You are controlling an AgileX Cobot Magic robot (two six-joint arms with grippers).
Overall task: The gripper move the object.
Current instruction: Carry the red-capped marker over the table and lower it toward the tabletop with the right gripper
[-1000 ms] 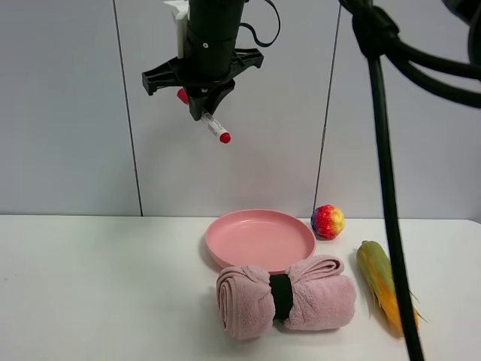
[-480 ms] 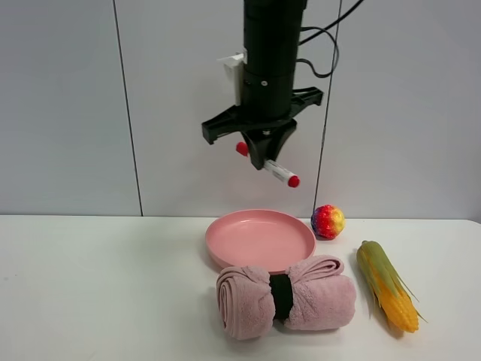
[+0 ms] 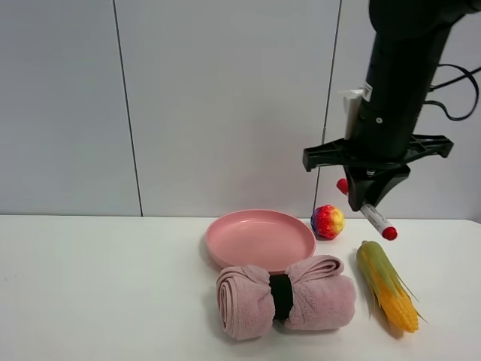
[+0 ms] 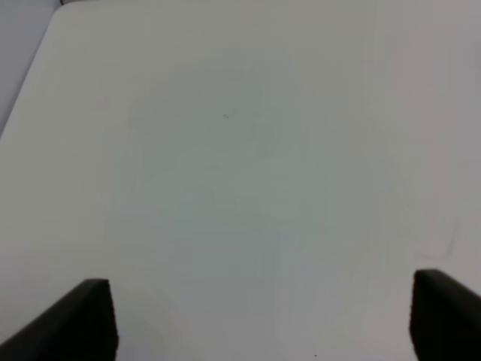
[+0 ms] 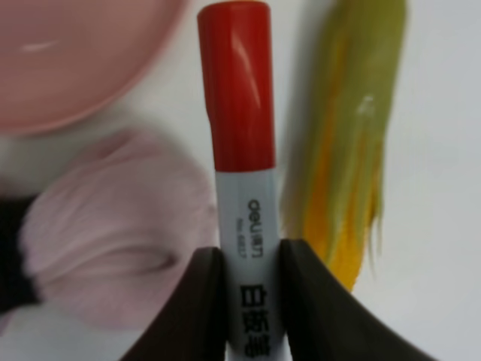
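My right gripper (image 3: pixel 368 197), a black claw on a thick black arm, is shut on the white marker pen (image 3: pixel 375 219) with red cap and red end. It holds the pen tilted, high above the table, over the gap between the rainbow ball and the corn cob. In the right wrist view the fingers (image 5: pixel 197 301) pinch the pen's barrel (image 5: pixel 244 226) with the red cap sticking out past them. My left gripper (image 4: pixel 255 320) shows only in its wrist view, open and empty above bare white table (image 4: pixel 240 150).
A pink plate (image 3: pixel 261 239) sits at the table's middle back. A rolled pink towel (image 3: pixel 285 296) with a black band lies in front of it. A rainbow ball (image 3: pixel 328 222) is right of the plate. A yellow-green corn cob (image 3: pixel 386 284) lies at the right.
My right arm has carried the pen from high at the upper left down and to the right, past the plate, to above the ball and the corn cob.
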